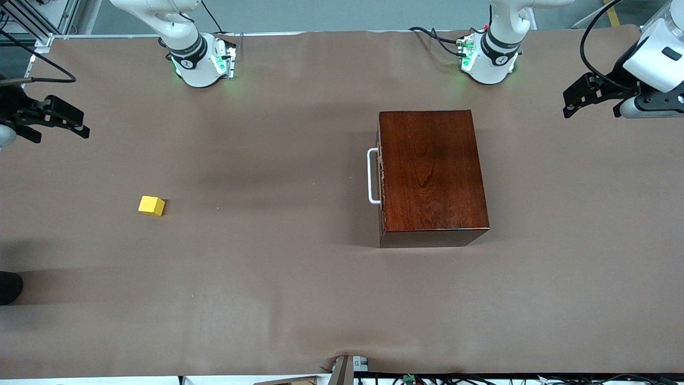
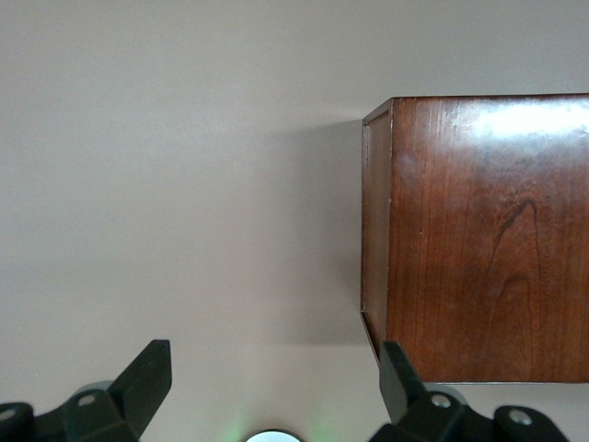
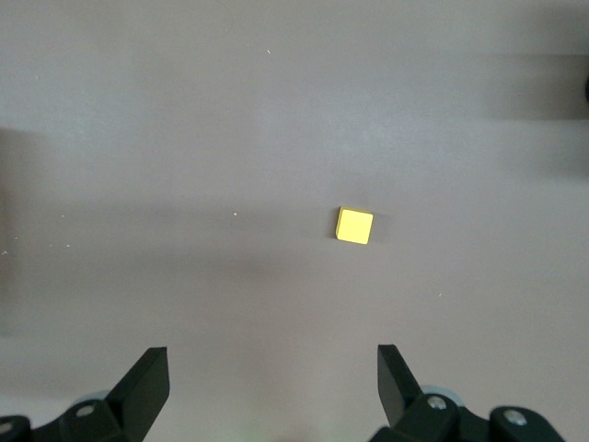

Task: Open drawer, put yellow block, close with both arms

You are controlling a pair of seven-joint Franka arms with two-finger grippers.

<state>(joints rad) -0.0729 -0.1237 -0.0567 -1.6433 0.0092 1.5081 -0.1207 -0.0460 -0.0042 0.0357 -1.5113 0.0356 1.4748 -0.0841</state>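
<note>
The dark-red box (image 1: 432, 174) stands toward the left arm's end of the table. Its drawer is pushed in, and the white handle (image 1: 371, 176) faces the right arm's end. The yellow block (image 1: 152, 205) lies alone on the table toward the right arm's end. My right gripper (image 1: 61, 131) hangs open and empty over that end's edge. In the right wrist view the block (image 3: 354, 226) lies on the table below, ahead of the gripper (image 3: 271, 359). My left gripper (image 1: 567, 104) hangs open and empty off the box's side; the left wrist view shows the box (image 2: 479, 239) past the gripper (image 2: 276, 354).
Brown paper covers the table (image 1: 278, 278). The two green-lit arm bases (image 1: 200, 61) (image 1: 489, 59) stand along the edge farthest from the front camera. Cables lie by the left arm's base and along the near edge. A dark object (image 1: 8, 287) pokes in at the right arm's end.
</note>
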